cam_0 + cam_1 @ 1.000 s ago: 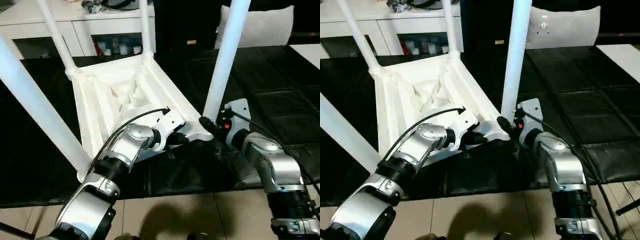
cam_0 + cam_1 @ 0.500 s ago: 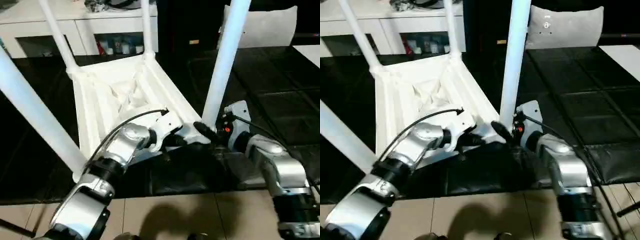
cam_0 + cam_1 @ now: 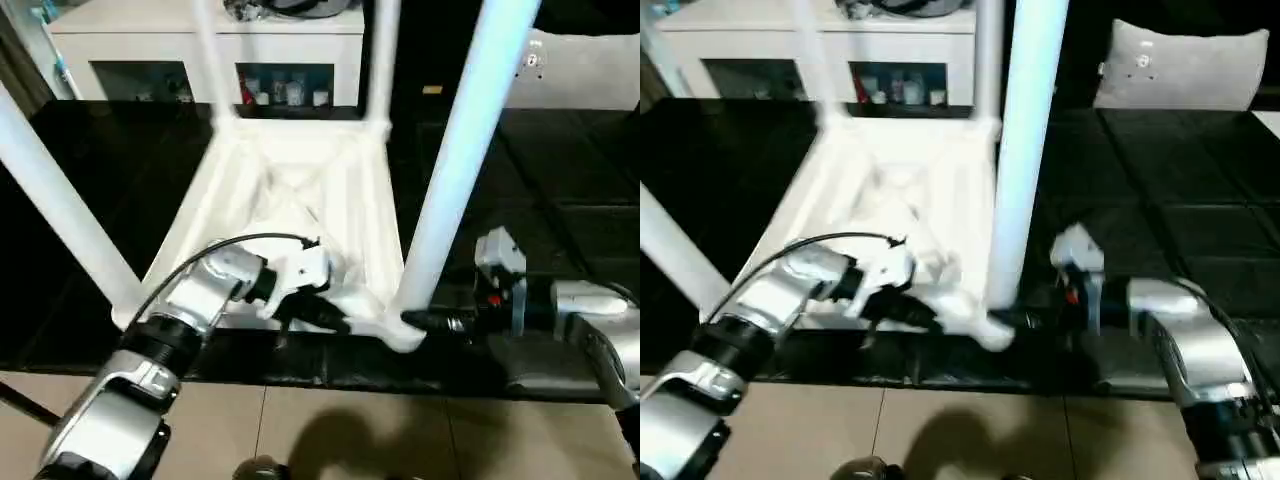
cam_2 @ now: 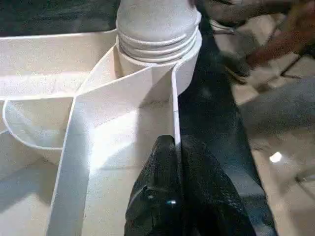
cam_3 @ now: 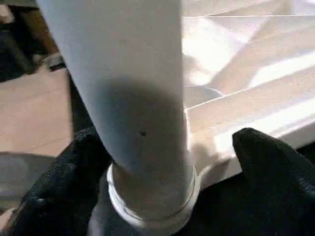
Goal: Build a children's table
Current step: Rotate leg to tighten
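The upturned table lay on the dark mat, its near-right leg rising upright between the right gripper's spread fingers (left gripper pinching the near rim).

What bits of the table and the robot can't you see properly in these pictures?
- Leg tops: three legs are cut off by the eye views' top edge, the near-left one by the left edge.
- Table top's flat side: faces down onto the black mat.
- Things in the cabinet: too small and blurred to name.
- Left gripper: its fingertips pinch a rib; the wall hides what lies behind.
- Right gripper: the leg fills the gap between its open fingers.
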